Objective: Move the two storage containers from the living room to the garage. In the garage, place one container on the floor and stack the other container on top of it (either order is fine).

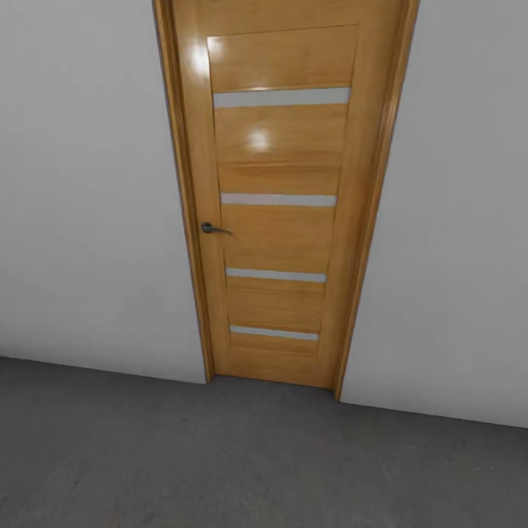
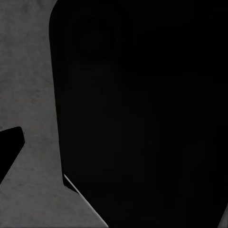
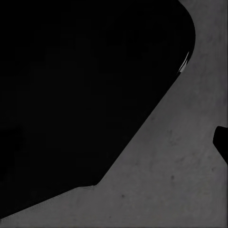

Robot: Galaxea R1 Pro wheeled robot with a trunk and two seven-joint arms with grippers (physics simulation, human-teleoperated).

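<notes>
I am in the garage, facing its orange-wood door [image 1: 277,198] with frosted horizontal strips, set in a plain white wall [image 1: 88,205]. The rough grey concrete floor [image 1: 220,462] spreads below it. The two storage containers and the living room are out of view. In the left wrist view a large black shape [image 2: 142,109] hangs over the concrete floor [image 2: 28,71], with a small black tip [image 2: 9,147] at the edge. The right wrist view has a similar black mass [image 3: 80,90] over the floor [image 3: 166,185] and a black tip [image 3: 222,140] at its edge.
The door is shut, with a dark lever handle [image 1: 213,229] on its left side. White walls flank the door frame [image 1: 367,220] on both sides and meet the concrete at a straight base line.
</notes>
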